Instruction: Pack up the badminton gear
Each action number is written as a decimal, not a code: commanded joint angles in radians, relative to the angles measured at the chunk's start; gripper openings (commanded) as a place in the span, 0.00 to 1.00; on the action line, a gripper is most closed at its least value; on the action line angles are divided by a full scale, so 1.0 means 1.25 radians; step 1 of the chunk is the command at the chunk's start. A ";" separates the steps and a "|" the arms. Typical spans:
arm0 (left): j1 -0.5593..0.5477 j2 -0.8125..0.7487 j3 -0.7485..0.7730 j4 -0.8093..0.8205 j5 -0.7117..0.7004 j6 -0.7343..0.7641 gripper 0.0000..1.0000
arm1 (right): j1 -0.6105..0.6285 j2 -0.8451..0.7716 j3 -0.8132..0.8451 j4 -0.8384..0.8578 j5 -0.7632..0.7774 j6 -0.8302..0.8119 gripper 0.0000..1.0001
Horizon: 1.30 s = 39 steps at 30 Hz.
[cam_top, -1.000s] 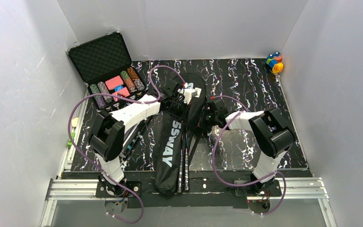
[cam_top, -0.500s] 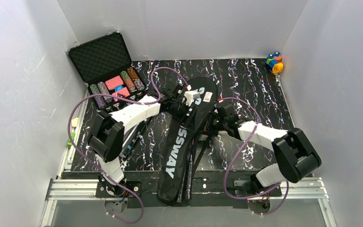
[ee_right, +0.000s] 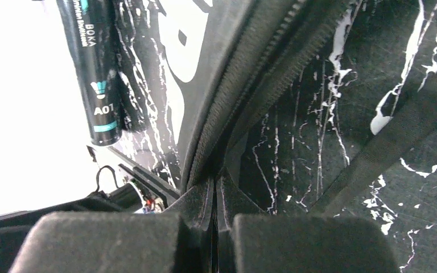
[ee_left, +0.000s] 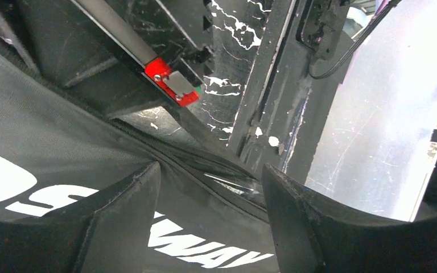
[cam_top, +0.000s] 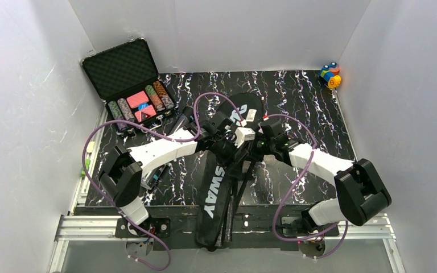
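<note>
Now the bag point(cam_top: 215, 183) runs across the desk point(cam_top: 307, 102) from centre toward 6 o'clock; the right tool point(ee_right: 215, 196) pinches its zipper edge, the left tool point(ee_left: 207, 177) hangs spread. With 1 grip, fabric could slip.

Robot lab test cell.
- Sitting boxed in by plain white panels point(cam_top: 28, 85).
- Resting on an aluminium rail frame point(cam_top: 91, 224) carrying a black marbled surface point(cam_top: 296, 91).
- Housing a bolted-down left arm point(cam_top: 159, 151) and right arm point(cam_top: 318, 162), trailing purple cables point(cam_top: 83, 156).
- Displaying unrelated props: poker-chip case point(cam_top: 125, 68), toy blocks point(cam_top: 330, 75).
</note>
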State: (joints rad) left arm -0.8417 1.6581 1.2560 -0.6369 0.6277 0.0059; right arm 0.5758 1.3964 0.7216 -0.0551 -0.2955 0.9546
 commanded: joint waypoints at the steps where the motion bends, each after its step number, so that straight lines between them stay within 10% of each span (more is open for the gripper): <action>1: -0.011 -0.037 -0.004 0.009 -0.051 0.035 0.63 | 0.000 -0.057 0.090 0.023 -0.032 0.011 0.01; 17: -0.009 -0.112 0.143 -0.151 -0.162 0.061 0.64 | 0.019 -0.064 0.088 0.015 -0.056 0.027 0.01; 23: 0.010 -0.099 0.144 -0.186 -0.201 0.099 0.97 | 0.022 -0.064 0.085 0.019 -0.060 0.032 0.01; 39: 0.081 -0.087 0.053 -0.014 -0.097 0.054 0.98 | 0.030 -0.070 0.131 -0.040 -0.040 0.030 0.01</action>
State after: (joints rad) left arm -0.7368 1.5528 1.3483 -0.7143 0.4328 0.0856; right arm 0.6060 1.3460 0.8158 -0.1341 -0.3218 0.9737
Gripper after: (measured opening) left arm 0.981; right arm 0.031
